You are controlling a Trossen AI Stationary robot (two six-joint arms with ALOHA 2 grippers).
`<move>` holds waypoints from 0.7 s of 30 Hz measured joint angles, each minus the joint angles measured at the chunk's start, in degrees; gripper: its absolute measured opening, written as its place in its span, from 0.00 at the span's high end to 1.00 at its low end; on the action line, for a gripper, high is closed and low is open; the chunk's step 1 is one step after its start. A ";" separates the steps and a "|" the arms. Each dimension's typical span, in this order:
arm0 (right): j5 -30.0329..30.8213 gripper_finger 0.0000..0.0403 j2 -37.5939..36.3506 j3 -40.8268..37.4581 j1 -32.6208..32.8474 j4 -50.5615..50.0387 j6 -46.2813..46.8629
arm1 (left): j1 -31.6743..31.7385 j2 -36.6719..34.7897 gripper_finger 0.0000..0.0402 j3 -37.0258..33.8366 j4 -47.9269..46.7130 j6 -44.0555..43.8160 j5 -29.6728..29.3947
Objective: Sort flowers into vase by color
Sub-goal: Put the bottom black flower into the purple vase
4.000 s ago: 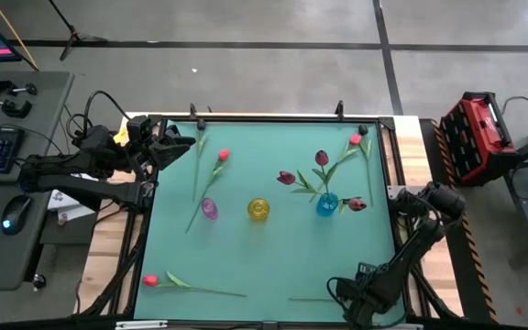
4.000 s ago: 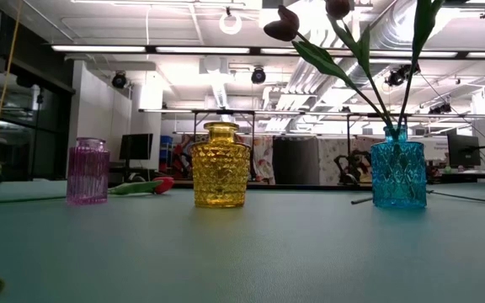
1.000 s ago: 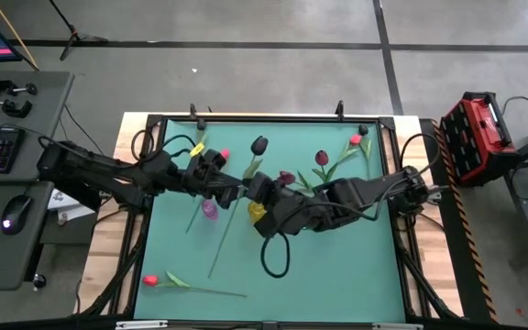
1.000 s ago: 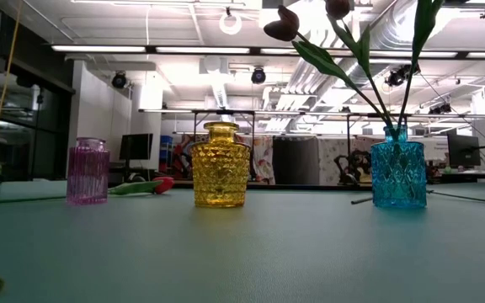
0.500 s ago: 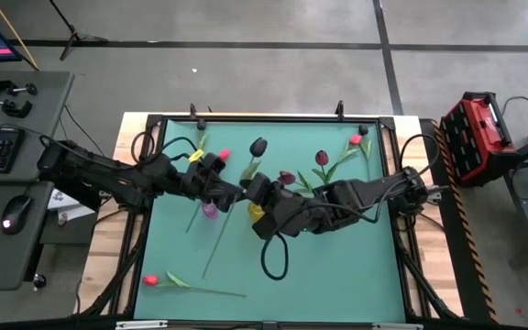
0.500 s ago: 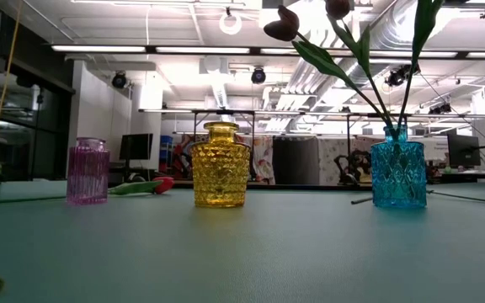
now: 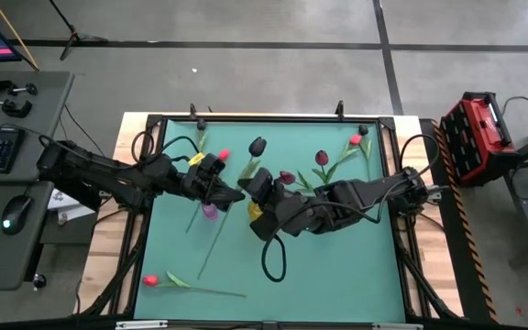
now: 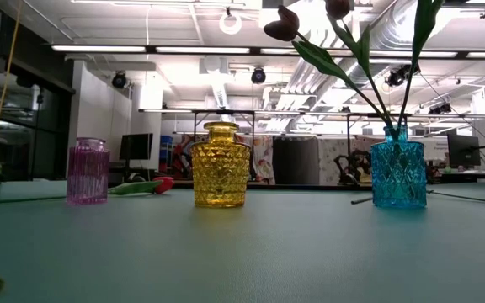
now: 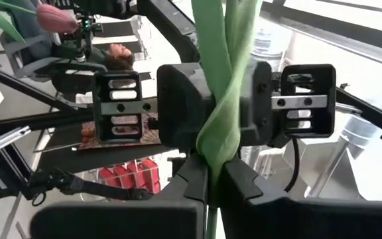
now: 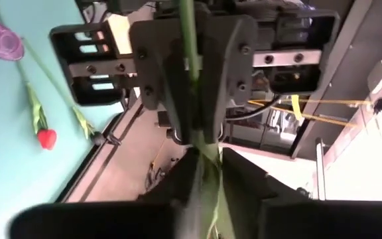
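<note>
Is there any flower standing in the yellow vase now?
No, in the low view the yellow vase has nothing rising from its neck, while the tulips stand only in the blue vase.

Left gripper [image 7: 232, 193] and right gripper [image 7: 248, 187] meet high above yellow vase [image 7: 257, 211], both on dark tulip [image 7: 258, 146] stem. 3 tulips in blue vase [image 7: 326, 203], right of it.

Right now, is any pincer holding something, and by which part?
Both: the left pincer and the right pincer grip the dark-headed tulip by its green stem, mid-length.
</note>
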 joint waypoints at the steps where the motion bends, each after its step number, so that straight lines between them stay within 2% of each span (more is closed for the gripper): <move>1: 0.04 0.86 0.00 0.00 -0.02 0.36 0.59 | 0.24 -0.04 0.99 0.00 -0.01 0.00 -0.02; 7: 2.76 0.63 -0.09 0.11 0.16 1.47 1.43 | 2.41 -0.98 1.00 -0.07 -0.89 1.40 -0.17; 13: 11.41 0.43 -0.11 0.15 0.74 1.42 2.64 | 7.08 -4.09 1.00 -0.09 -6.12 6.40 1.61; 18: 14.56 0.36 -0.70 0.17 2.62 1.28 5.21 | 12.06 -9.49 1.00 -0.13 -16.18 13.20 1.95; 21: 16.43 0.36 -1.81 0.15 3.40 0.74 10.50 | 14.50 -13.79 1.00 -0.13 -21.38 21.02 -0.01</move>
